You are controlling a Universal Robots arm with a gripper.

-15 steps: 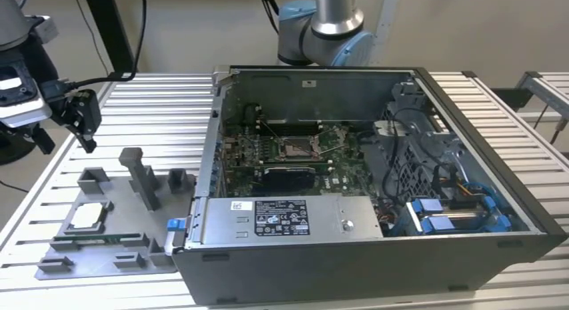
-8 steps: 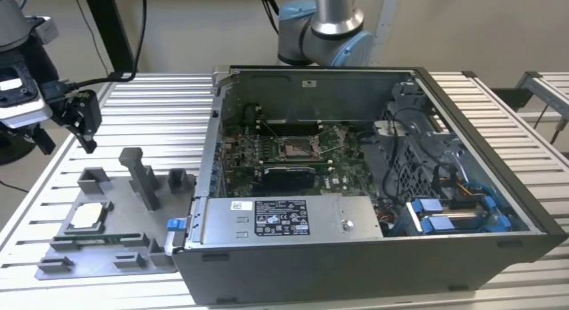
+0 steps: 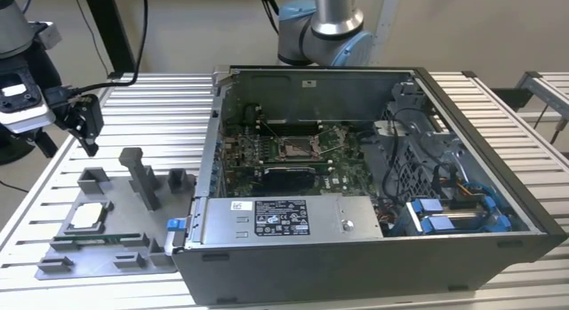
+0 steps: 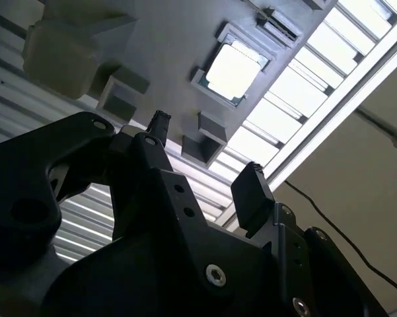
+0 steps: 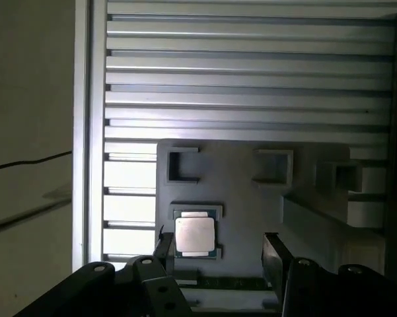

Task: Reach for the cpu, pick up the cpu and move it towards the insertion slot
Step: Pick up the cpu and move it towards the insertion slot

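Hovering claw, spread wide, empty | cpu seated in grey tray

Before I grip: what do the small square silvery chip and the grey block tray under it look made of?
The small square silvery cpu: the top looks like metal, with a pale satin sheen that catches the light brightly. A thin greenish rim suggests a circuit-board base. The grey tray: a matte, even grey with blocky raised forms, so probably plastic, moulded or printed.
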